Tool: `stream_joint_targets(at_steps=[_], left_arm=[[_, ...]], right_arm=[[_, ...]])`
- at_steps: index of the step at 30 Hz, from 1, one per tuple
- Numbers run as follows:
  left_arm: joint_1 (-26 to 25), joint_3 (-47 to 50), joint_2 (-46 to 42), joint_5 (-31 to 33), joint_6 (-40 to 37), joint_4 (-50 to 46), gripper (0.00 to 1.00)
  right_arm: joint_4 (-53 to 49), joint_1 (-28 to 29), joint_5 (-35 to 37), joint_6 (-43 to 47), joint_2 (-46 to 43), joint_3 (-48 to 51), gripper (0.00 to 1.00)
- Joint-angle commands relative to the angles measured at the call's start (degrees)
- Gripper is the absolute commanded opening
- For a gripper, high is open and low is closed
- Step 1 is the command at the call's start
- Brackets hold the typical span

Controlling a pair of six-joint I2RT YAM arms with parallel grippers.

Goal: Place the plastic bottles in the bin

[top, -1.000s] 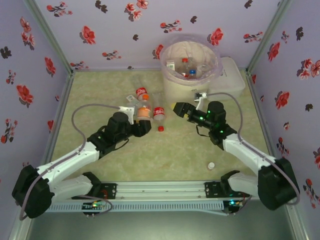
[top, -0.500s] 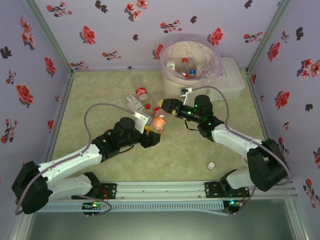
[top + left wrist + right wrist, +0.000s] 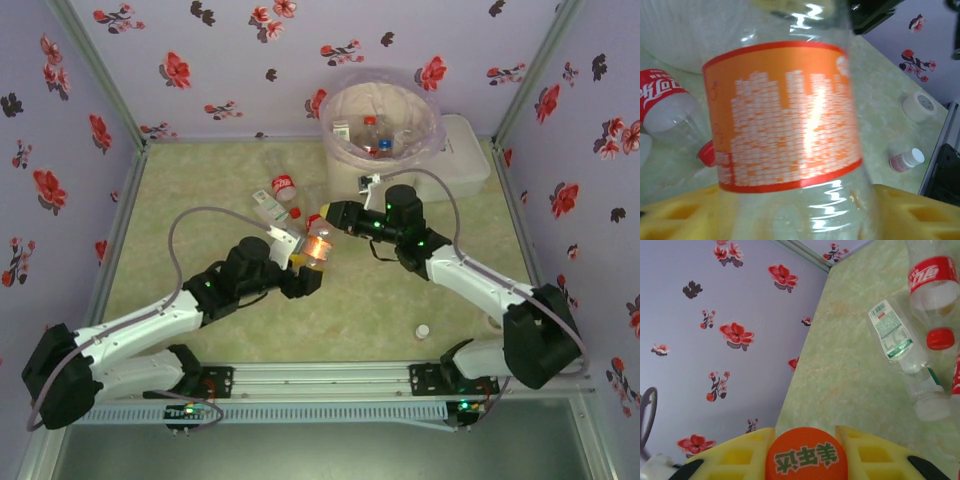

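Note:
An orange-labelled clear plastic bottle (image 3: 316, 246) hangs above the table's middle, held at its cap end. My left gripper (image 3: 303, 258) is opening around its lower body; in the left wrist view the bottle (image 3: 785, 115) stands between the yellow fingers (image 3: 680, 212). My right gripper (image 3: 329, 213) is shut on its orange cap (image 3: 806, 456). Behind them lie a red-labelled bottle (image 3: 283, 186) and a green-white-labelled bottle (image 3: 265, 203), seen again as the red-labelled bottle (image 3: 932, 282) and the green-white one (image 3: 895, 337). The cream bin (image 3: 335, 110) with its pinkish bag stands at the back, several bottles (image 3: 372, 128) inside.
A flat white lidded box (image 3: 468, 160) sits right of the bin. A red cap (image 3: 296, 212) is on a red-labelled bottle. A tiny white-capped bottle (image 3: 423, 330) rests near the right arm, with a tape roll (image 3: 919, 105) beyond it. Flowered walls enclose the table.
My left gripper carried the orange-labelled bottle right. My right gripper swung left from the bin and shut on its cap. Little has moved in the last half second.

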State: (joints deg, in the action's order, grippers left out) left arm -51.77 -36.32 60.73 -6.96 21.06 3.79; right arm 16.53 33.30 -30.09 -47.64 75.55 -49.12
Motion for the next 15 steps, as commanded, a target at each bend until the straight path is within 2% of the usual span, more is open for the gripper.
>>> stream_joint_targets(at_steps=[1,3,6,9,11,13,15], left_arm=[[0.4,1.1,-1.6,6.8,1.3,2.3,0.88],[0.4,1.8,-2.4,8.8,1.9,3.1,0.99],[0.5,3.1,-3.9,15.8,4.3,3.5,1.0],[1.9,3.7,-5.0,23.6,11.8,-0.5,1.0],[3.7,5.5,-5.1,24.5,17.9,-1.5,1.0],[4.9,7.8,-5.1,24.5,23.3,-1.0,0.99],[5.4,10.4,-5.4,24.2,27.5,0.9,0.99]], right_arm=[[-13.2,0.3,4.0,12.7,-5.8,-8.8,0.17],[-21.5,-0.2,6.7,19.1,-7.6,-15.9,0.14],[-30.0,-1.3,13.3,27.4,-9.5,-26.7,0.11],[-32.8,-2.9,20.4,33.3,-9.1,-36.4,0.09],[-29.6,-3.7,26.1,39.2,-8.1,-39.4,0.09],[-21.1,-4.8,30.9,44.8,-6.8,-38.3,0.09],[-12.3,-7.2,31.6,48.5,-4.1,-36.9,0.05]])
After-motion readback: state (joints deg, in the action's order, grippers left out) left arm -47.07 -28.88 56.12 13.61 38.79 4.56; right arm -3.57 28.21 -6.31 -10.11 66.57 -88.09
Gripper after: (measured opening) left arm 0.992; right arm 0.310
